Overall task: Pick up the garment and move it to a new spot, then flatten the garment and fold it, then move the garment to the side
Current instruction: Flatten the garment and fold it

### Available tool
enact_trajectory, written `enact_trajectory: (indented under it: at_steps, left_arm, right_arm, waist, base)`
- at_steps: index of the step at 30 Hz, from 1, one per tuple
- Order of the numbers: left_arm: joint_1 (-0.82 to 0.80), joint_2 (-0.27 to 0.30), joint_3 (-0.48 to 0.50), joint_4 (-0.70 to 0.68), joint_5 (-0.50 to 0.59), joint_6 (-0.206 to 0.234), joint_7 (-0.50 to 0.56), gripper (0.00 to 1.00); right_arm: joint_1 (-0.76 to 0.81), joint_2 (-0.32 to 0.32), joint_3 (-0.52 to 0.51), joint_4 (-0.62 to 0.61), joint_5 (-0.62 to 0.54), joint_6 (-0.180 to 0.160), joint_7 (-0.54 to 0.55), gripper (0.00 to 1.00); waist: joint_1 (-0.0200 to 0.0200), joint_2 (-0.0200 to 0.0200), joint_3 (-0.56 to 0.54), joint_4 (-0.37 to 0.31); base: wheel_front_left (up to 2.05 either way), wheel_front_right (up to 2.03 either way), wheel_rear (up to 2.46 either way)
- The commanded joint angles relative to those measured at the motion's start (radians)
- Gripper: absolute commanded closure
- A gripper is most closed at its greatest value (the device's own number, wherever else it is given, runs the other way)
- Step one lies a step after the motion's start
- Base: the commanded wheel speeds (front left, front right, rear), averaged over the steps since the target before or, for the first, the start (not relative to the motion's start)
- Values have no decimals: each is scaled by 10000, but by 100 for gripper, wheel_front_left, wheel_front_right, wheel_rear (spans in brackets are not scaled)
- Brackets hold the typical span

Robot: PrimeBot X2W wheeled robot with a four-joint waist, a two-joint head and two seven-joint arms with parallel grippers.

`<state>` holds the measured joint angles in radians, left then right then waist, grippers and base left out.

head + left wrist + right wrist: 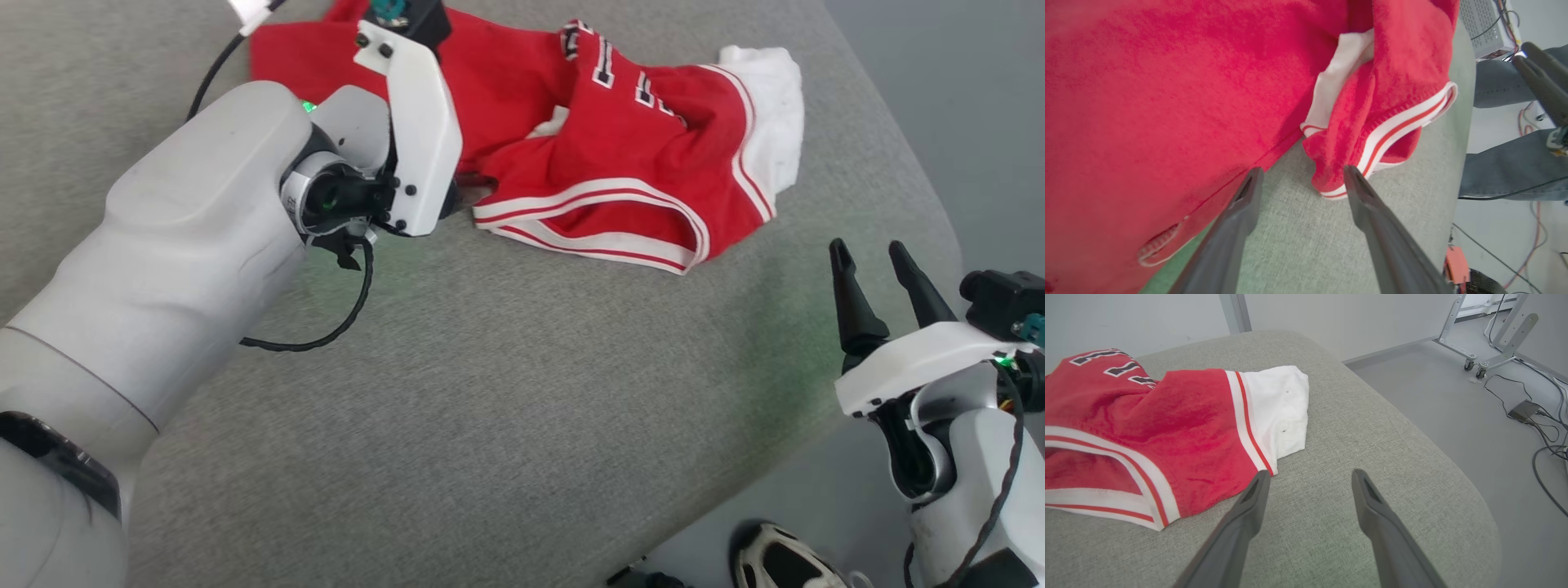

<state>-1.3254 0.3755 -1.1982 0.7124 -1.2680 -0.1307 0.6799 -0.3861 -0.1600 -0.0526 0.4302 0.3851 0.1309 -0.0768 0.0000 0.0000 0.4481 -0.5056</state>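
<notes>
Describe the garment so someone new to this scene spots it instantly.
Look at the big grey fabric-covered surface in the head view. Near its far edge lies the garment, a crumpled red jersey. Bright red cloth, white-and-red striped trim and a white section at its right end set it apart from the plain grey around it.

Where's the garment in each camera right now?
Head view: garment at top centre, crumpled.
Left wrist view: garment across the top and left, just beyond the open left gripper.
Right wrist view: garment at left, white section toward centre.
Shared landmark: grey cushion beneath it.
</notes>
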Motion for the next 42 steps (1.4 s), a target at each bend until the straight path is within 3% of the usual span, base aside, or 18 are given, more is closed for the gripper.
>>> enact_trajectory:
  at_steps: [1,6,7,8,10,17,21,28,29,31,38,42]
  left_arm:
    - [-31,-19,26,219,-321,4,79,0]
    - [-65,-161,-147,483,-689,4,289,0]
    - [-43,-162,-134,512,-850,4,315,15]
    - [-40,-184,-131,488,-894,4,355,54]
    - [-50,-244,-168,307,-1146,4,495,100]
    - [259,-581,-404,-2083,-1807,4,729,100]
    - [772,-829,-671,-3597,-1635,4,856,100]
    - [2068,-1040,-818,-3721,-300,4,563,100]
    - [2154,-1019,-813,-3662,-93,4,551,70]
    - [2266,-916,-817,-3502,81,4,508,0]
    - [1683,-63,-823,-3991,-199,4,1144,0]
    - [1240,327,-797,-3913,-299,4,938,0]
  right_arm:
    - [-178,63,96,53,92,-3,-104,0]
    - [-332,74,276,208,236,-3,-267,0]
    - [-366,76,295,240,261,-3,-322,0]
    - [-380,72,309,279,304,-3,-331,0]
    - [-381,50,332,359,328,-3,-413,0]
    - [-290,-12,524,469,660,-5,-331,0]
    - [-244,-63,639,387,785,-3,-289,0]
    - [-491,-43,834,268,859,-3,-242,0]
    - [-484,-49,836,245,865,-3,-247,0]
    - [-397,-129,759,233,883,-3,-285,0]
    - [-110,-121,531,188,765,-3,-213,0]
    - [-60,-55,558,109,749,-3,-184,0]
  waist:
    - [0,0,264,-314]
    - [0,0,493,-519]
    - [0,0,514,-532]
    - [0,0,525,-539]
    - [0,0,532,-520]
    - [0,0,315,-235]
    - [0,0,312,-65]
    - [0,0,456,-95]
    - [0,0,457,-102]
    - [0,0,403,-51]
    - [0,0,88,201]
    - [0,0,49,213]
  base:
    - [0,0,0]
    - [0,0,0]
    - [0,0,0]
    - [0,0,0]
    - [0,0,0]
    - [0,0,0]
    - [0,0,0]
    - [0,0,0]
    - [0,0,0]
    - [0,0,0]
    - [0,0,0]
    - [0,0,0]
